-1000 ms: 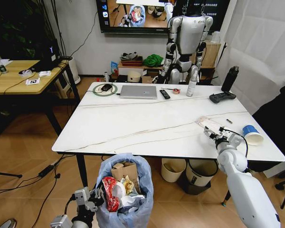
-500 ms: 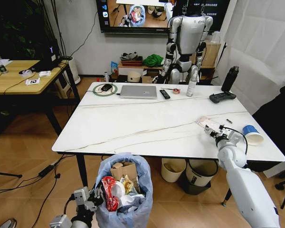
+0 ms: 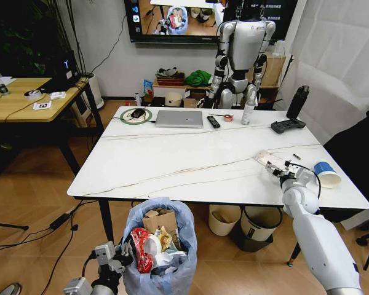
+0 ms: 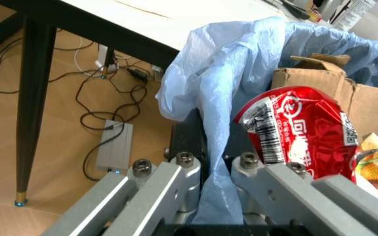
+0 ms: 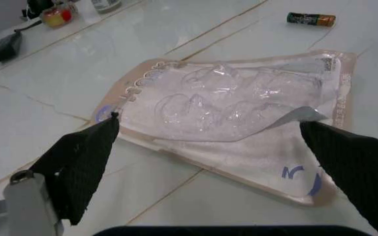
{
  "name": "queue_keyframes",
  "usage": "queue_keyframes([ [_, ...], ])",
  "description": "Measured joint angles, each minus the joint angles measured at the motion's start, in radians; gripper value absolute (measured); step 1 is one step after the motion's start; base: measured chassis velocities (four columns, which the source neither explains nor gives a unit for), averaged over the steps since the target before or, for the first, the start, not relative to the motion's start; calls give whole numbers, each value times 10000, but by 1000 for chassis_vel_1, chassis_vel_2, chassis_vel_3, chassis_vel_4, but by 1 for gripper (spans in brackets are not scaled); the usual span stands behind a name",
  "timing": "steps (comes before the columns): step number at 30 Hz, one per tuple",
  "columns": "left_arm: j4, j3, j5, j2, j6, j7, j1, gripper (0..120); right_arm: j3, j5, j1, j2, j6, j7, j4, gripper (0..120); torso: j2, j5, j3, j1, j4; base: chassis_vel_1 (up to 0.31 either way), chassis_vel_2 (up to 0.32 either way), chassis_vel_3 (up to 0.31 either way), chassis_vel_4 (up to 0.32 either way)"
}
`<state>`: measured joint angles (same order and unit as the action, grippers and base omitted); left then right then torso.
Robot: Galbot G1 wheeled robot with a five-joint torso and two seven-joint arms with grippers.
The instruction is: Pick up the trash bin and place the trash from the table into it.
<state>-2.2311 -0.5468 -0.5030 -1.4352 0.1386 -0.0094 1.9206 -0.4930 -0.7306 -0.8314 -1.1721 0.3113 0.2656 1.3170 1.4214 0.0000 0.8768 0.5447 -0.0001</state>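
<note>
The veined white table [image 3: 190, 157] spans the head view. Below its near edge, the trash bin [image 3: 162, 255] – crinkly pale-blue liner, brown cardboard and a glossy red wrapper [image 4: 300, 130] inside – is clenched at its rim by the left gripper [image 4: 212, 169]. The right gripper [image 5: 208, 147] hangs spread wide over a clear blister pack [image 5: 232, 110], its pads cropped; a paper cup [image 3: 326, 174] lies near.

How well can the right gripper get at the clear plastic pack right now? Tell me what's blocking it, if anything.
Probably yes. The right gripper is open, its fingers spread to either side of the clear plastic pack, which lies flat on the table with nothing between them. The battery lies well beyond the pack.
</note>
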Motion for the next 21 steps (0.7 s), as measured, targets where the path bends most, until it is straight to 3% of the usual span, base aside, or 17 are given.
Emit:
queue_keyframes([
  [21,-25,-61,-1,-54,-4,-4,27,0,221,-15,466,-89,-17,-40,-505,100,0,0,0,0,0,0,0,0,0],
])
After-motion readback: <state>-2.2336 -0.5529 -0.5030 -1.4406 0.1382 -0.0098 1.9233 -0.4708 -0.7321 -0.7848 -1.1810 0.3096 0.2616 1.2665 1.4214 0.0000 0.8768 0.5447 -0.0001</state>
